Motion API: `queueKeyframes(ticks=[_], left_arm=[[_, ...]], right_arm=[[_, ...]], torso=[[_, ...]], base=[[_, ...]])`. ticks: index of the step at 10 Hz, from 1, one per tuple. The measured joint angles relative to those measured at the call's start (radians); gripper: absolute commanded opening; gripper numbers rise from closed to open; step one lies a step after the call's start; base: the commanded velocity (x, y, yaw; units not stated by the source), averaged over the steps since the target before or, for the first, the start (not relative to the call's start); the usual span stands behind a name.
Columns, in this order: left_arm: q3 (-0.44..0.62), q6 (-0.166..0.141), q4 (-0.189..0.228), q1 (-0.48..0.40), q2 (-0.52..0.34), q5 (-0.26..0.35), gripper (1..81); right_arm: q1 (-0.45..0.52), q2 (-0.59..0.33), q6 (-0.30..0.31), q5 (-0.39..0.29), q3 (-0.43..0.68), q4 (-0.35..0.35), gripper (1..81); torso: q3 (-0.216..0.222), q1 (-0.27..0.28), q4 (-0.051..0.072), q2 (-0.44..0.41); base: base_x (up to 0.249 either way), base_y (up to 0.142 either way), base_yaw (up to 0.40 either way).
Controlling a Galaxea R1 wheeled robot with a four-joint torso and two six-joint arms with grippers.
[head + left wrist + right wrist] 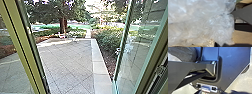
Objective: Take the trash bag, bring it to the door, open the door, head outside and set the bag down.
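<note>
Facing a paved terrace point(67, 62) past the open glass door point(137, 55). Can see the crumpled, translucent trash bag point(199, 25) close by the left claw point(219, 44). Cannot tell left or right claw point(213, 92) as spread or pressed together.

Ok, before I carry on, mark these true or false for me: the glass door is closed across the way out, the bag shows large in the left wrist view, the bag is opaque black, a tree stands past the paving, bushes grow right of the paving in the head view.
1. The glass door is closed across the way out. False: it stands open, at the right of the head view.
2. The bag shows large in the left wrist view. True.
3. The bag is opaque black. False: it is whitish, see-through plastic.
4. A tree stands past the paving. True.
5. Bushes grow right of the paving. True.
</note>
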Motion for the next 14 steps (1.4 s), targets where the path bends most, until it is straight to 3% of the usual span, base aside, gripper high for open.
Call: queueKeyframes(ticks=[14], left_arm=[[-0.001, -0.004, 0.004, 0.009, 0.002, 0.001, 1.0]], right_arm=[[-0.017, 0.006, 0.001, 0.005, -0.011, -0.004, 81.1]], torso=[[0.001, -0.002, 0.0, -0.001]], base=[[0.016, -0.01, 0.0]])
